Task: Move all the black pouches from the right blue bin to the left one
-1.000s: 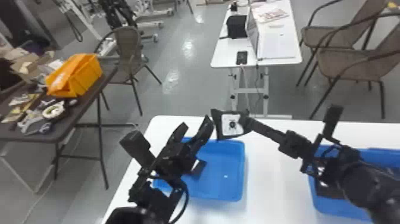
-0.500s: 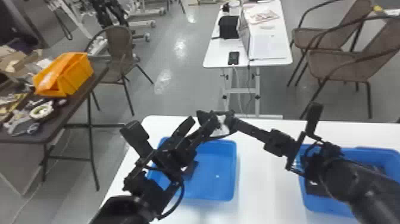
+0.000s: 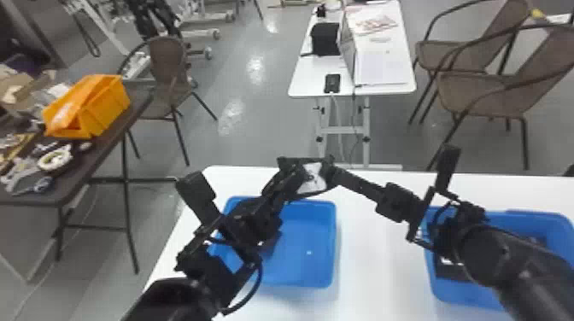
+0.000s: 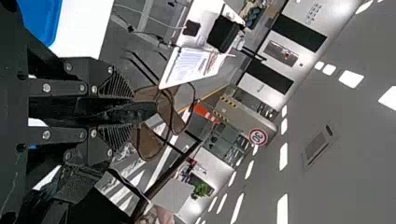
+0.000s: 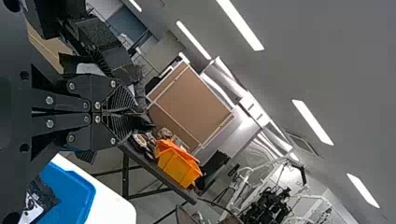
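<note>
Pinches a black pouch (image 3: 313,177) in the right gripper (image 5: 135,112), with fingers drawn nearly together, white patch toward the head. Brings the left gripper (image 4: 134,111) to the same pouch, with fingers nearly closed and dark material between them; cannot tell whether gripped there too. Looks like a handover in mid-air, probably held up to give both claws room above the bin walls. Seems to keep the right grip firm so as not to drop the pouch before being taken. Has the left bin (image 3: 299,260) below and just behind the left claw, probably placed there for a short drop after the pass. Shows another pouch (image 5: 44,196) already lying in that bin. Leaves the right bin (image 3: 444,294) back beneath the right forearm, away from the right claw, with dark pouches (image 3: 450,272) partly hidden inside. Likely calls next for closing the left fingers on the pouch, then loosening the right ones only once secure. Risks slipping or folding at a thin, soft edge if released too soon. Judging by the right bin, remains unfinished.
</note>
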Robot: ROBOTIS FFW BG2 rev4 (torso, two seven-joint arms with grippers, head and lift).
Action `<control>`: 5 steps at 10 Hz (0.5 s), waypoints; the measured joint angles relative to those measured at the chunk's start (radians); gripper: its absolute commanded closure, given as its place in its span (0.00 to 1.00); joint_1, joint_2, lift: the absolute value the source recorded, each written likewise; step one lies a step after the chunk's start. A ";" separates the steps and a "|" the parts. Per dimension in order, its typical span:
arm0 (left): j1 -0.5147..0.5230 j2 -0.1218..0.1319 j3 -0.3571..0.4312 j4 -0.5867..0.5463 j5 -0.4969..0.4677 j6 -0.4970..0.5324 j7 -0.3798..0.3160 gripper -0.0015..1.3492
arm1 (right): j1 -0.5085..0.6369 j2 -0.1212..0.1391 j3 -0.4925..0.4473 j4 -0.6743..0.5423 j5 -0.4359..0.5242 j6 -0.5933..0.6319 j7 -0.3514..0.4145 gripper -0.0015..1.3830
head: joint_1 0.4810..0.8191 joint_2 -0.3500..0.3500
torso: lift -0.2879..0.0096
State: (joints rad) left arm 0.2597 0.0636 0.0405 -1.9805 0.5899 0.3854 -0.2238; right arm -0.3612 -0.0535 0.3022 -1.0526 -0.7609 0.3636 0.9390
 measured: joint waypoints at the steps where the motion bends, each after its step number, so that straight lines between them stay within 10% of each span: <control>1: 0.003 -0.002 0.000 -0.001 -0.012 -0.017 0.000 0.90 | 0.000 0.000 0.000 0.004 -0.002 -0.006 0.000 0.82 | 0.63 0.81 | 1.00; 4: 0.013 -0.010 0.007 -0.002 -0.073 -0.078 0.003 0.90 | 0.001 -0.001 -0.016 0.021 0.028 -0.059 -0.002 0.01 | 0.63 0.82 | 1.00; 5: 0.019 -0.013 0.018 -0.001 -0.136 -0.096 0.006 0.90 | 0.025 -0.001 -0.055 -0.003 0.093 -0.069 -0.013 0.08 | 0.63 0.82 | 1.00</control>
State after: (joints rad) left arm 0.2786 0.0510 0.0586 -1.9816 0.4537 0.2896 -0.2183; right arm -0.3363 -0.0549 0.2468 -1.0551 -0.6674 0.2942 0.9264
